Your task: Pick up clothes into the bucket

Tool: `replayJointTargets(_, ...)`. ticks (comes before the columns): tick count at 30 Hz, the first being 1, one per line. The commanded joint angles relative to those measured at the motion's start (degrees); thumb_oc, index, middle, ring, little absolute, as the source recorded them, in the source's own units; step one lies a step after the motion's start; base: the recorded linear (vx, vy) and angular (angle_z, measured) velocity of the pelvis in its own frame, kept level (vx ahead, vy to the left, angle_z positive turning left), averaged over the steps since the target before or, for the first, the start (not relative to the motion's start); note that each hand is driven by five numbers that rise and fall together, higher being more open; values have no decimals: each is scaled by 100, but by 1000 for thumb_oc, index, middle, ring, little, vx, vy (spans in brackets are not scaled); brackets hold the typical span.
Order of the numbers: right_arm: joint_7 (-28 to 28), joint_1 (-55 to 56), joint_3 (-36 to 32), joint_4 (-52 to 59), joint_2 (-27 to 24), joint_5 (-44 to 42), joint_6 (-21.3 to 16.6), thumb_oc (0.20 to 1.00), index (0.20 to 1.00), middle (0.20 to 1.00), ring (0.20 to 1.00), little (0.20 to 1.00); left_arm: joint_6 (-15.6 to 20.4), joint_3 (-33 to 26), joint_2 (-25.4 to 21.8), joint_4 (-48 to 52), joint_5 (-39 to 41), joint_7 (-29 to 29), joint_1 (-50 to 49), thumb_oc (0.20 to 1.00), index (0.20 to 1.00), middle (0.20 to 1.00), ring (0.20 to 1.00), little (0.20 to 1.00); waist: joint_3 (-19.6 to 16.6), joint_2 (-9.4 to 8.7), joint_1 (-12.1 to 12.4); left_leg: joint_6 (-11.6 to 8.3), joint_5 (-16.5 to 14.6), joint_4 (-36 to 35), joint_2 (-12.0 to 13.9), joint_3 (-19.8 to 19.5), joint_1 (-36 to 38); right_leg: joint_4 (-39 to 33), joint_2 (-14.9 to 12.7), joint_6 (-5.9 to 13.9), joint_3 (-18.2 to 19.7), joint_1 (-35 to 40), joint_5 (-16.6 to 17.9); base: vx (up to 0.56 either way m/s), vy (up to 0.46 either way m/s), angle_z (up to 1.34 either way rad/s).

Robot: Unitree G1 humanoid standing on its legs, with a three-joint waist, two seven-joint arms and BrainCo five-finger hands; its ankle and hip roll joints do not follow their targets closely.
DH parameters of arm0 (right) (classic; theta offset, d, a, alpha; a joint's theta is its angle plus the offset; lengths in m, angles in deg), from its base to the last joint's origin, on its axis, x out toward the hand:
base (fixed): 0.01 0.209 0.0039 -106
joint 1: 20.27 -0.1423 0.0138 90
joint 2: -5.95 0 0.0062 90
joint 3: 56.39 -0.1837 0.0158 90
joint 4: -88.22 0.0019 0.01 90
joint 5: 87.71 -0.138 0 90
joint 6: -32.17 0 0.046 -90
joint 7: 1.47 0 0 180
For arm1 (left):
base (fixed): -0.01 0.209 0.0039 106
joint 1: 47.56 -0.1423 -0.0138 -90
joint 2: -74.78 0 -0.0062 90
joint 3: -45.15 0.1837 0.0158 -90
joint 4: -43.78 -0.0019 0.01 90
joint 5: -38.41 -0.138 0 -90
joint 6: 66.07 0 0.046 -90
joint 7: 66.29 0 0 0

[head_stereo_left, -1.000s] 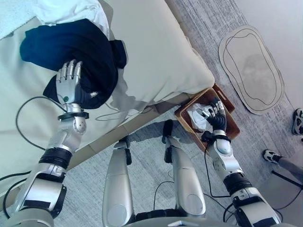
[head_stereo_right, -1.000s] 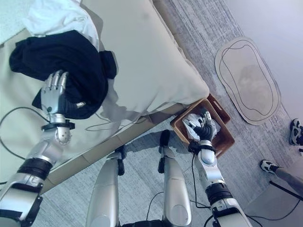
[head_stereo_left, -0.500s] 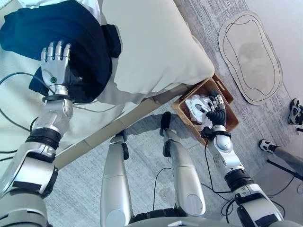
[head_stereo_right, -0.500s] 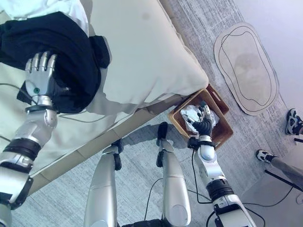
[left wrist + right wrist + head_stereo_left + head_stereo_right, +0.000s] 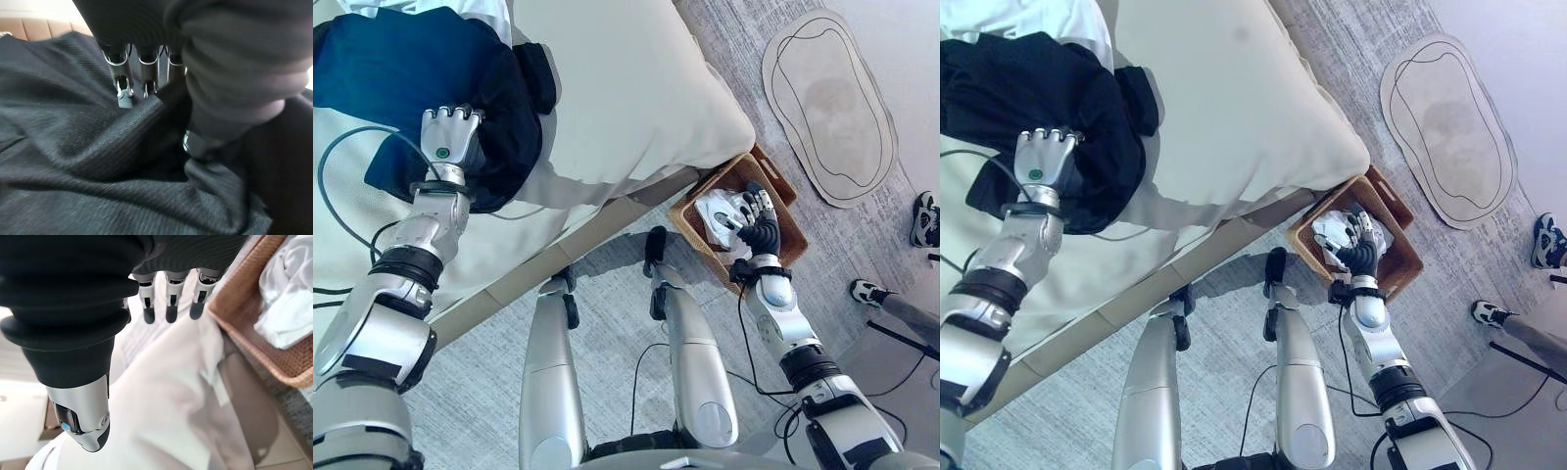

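While our right hand (image 5: 756,217) hangs slack-fingered and empty over the wicker basket (image 5: 781,202), which already holds white clothes (image 5: 717,211), our left hand (image 5: 450,137) curls into the dark garment (image 5: 401,78) on the bed (image 5: 626,88). We judge the basket lies well right, beyond the bed's edge, with open floor around it.

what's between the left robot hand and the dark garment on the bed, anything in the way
Nothing visible. The left robot hand is already on the dark garment, its fingers curled into the cloth on the bed. The basket sits on the floor past the bed's corner, with the right robot hand over it.
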Motion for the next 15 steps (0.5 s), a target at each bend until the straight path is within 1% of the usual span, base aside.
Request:
replayJointTargets(1, -29, 82, -270, 368, -249, -155, -389, 1000, 1000, 1000, 1000, 1000, 66, -12, -21, -189, -144, -131, -206, 200, 200, 200, 200, 200, -87, 44, 42, 116, 34, -50, -117, -97, -10, 326, -340, 476, 137, 109, -138, 0, 0, 0)
replayJointTargets(6, -19, 85, -254, 297, -221, -138, -371, 1000, 1000, 1000, 1000, 1000, 76, -28, 56, -217, -99, -149, -235, 200, 200, 200, 200, 200, -87, 46, 59, 106, 98, -212, -122, -86, 169, 200, -368, 500, 102, 283, -84, 0, 0, 0)
replayJointTargets(9, 19, 107, -263, 264, -189, -72, -326, 1000, 1000, 1000, 1000, 1000, 150, -171, 158, -81, -26, -141, -464, 200, 200, 200, 200, 200, -128, 72, 110, 95, 127, -385, -127, -78, 413, 70, -387, 506, 86, 494, -54, 14, 0, 0)
replayJointTargets(12, 69, 191, -393, 316, -166, -56, -306, 1000, 1000, 1000, 1000, 1000, 249, -529, 268, 593, 73, -139, -885, 200, 200, 200, 200, 200, -226, 118, 187, 75, 184, -692, -134, -59, 793, -170, -422, 537, 53, 847, 0, 63, -11, 0)
replayJointTargets(14, 113, 270, -549, 345, -171, -3, -276, 1000, 1000, 1000, 1000, 1000, 438, -946, 405, 1336, 276, -184, -1336, 200, 200, 200, 200, 200, -311, 163, 270, 62, 221, -934, -156, -51, 1100, -341, -457, 549, 14, 1117, 27, 98, -14, 1)
replayJointTargets(15, 138, 296, -609, 331, -164, 38, -238, 1000, 1000, 1000, 1000, 1000, 539, -1093, 481, 1542, 391, -228, -1526, 200, 200, 200, 200, 200, -351, 182, 304, 62, 235, -1047, -163, -49, 1259, -408, -473, 553, -2, 1254, 37, 100, -16, 2)
